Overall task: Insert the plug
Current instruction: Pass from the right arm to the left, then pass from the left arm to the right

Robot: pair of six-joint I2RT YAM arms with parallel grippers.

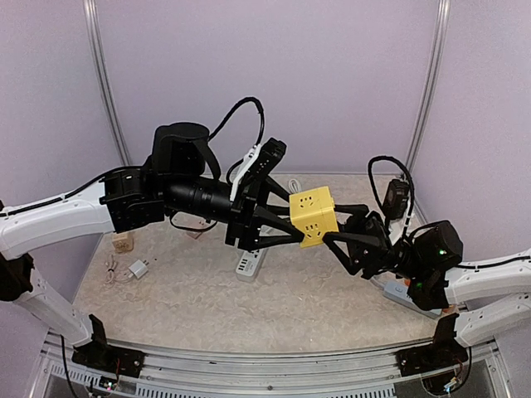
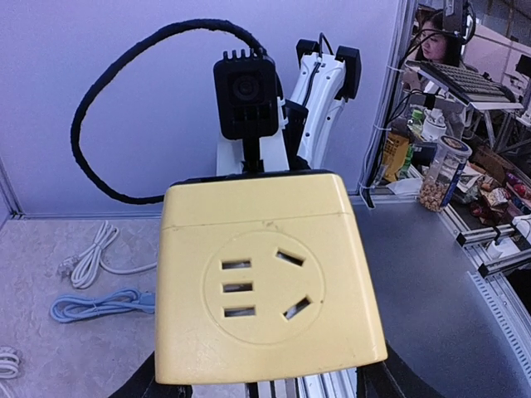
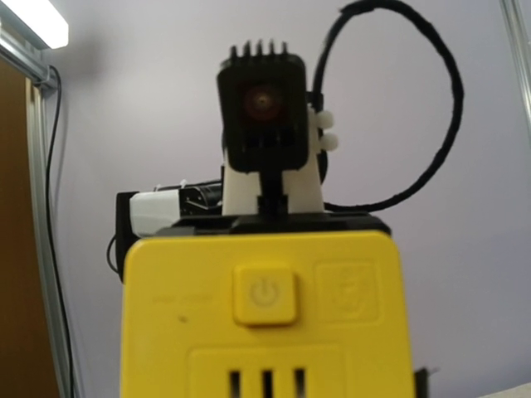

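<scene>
A yellow cube socket [image 1: 314,214] hangs in the air above the middle of the table, held from both sides. My left gripper [image 1: 297,222] is shut on its left half, with its black fingers [image 2: 158,385] pressed on the cube's sides. In the left wrist view the cube [image 2: 265,274] shows a round face with five slots. My right gripper [image 1: 333,222] is shut on the opposite half. The right wrist view shows the cube's power button face [image 3: 265,298]. A small white plug [image 1: 137,269] with a coiled cord lies on the table at the left, far from both grippers.
A white power strip [image 1: 249,264] lies on the table under the left arm. A wooden block [image 1: 123,241] sits at the far left, and a grey strip [image 1: 398,292] lies under the right arm. White [image 2: 91,253] and pale blue [image 2: 99,304] cords lie near the back wall.
</scene>
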